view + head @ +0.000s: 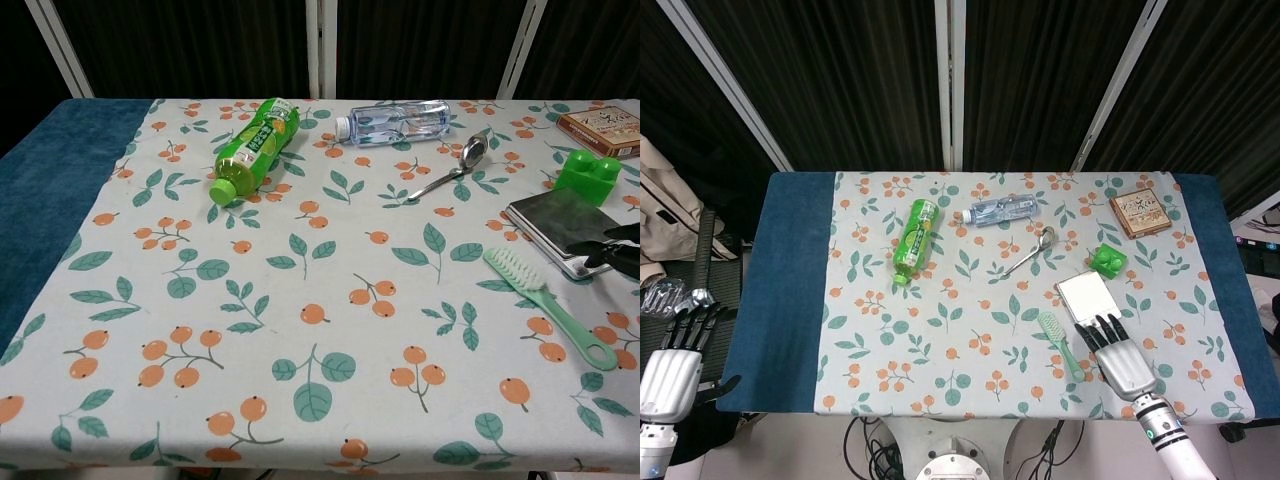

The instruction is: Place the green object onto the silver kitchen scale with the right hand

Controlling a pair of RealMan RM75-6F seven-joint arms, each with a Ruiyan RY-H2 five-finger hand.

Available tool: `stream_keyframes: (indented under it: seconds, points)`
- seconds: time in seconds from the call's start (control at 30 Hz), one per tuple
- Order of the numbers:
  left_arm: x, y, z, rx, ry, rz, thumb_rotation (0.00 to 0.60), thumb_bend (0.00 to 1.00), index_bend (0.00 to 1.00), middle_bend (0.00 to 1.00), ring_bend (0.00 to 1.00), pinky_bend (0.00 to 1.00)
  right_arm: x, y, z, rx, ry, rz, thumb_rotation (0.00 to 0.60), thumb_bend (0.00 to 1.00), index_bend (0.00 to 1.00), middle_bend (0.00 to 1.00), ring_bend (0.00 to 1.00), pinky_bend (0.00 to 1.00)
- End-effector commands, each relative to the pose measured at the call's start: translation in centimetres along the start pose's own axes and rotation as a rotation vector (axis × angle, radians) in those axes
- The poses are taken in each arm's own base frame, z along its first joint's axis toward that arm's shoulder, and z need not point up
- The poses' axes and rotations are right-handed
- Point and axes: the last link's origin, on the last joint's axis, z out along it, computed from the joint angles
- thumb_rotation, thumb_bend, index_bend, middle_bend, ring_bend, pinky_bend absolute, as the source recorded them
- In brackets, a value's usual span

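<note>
From the head view, the right robot hand [1118, 352] hovered low over the near right part of the counter [795, 290], its dark fingers spread and holding nothing, the fingertips reaching just over the near edge of the flat silver kitchen scale [1087, 297]. The small bright green toy brick [1106, 260] sat just beyond the scale's far right corner, close to it but seemingly apart. A mint-green plastic brush [1060, 343] lay just left of the right robot hand. The left robot hand [680, 350] was off the counter's near left corner, fingers straight and empty. Further back lay a green plastic drink bottle [913, 240], a clear water bottle [1004, 210], a metal spoon [1031, 250] and a brown printed box [1141, 212].

From the chest view, only dark fingertips of the right robot hand [612, 252] showed at the right edge, against the scale's near corner. The green brick stood upright behind the scale, studs up; the left robot hand was out of frame.

The step in hand looked like the approach: nothing grasped yet. The next move would likely call for working the scale at its near edge, without nudging the brush.
</note>
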Motion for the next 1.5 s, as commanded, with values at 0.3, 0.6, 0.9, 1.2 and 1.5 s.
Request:
stream_keyframes:
  seconds: [0.3,0.6,0.9,1.2,1.5]
  points:
    - [0.1,-0.1,0.0,0.000,0.005,0.000,0.600,0.05,0.03,0.03,0.00,0.00,-0.4,-0.3,0.4,0.014,-0.002,0.020,0.600,0.85,0.00,0.18,0.00,0.00]
    - [0.1,-0.1,0.1,-0.001,0.007,0.000,0.600,0.05,0.03,0.03,0.00,0.00,-0.2,-0.6,0.6,0.031,0.022,0.031,0.600,0.87,0.00,0.18,0.00,0.00]
    - [0.1,-0.2,0.1,0.001,0.006,0.002,0.600,0.05,0.03,0.03,0.00,0.00,-0.2,-0.6,1.1,0.027,0.018,0.026,0.600,0.88,0.00,0.18,0.00,0.00]
    - [0.1,-0.3,0.1,0.005,0.005,0.000,0.600,0.05,0.03,0.03,0.00,0.00,-0.6,-0.7,1.1,0.024,0.001,0.019,0.600,0.89,0.00,0.18,0.00,0.00]
    - [0.2,-0.5,-0.1,0.007,0.008,0.002,0.600,0.05,0.03,0.03,0.00,0.00,-0.7,-0.7,1.0,0.025,0.003,0.027,0.600,0.90,0.00,0.19,0.00,0.00]
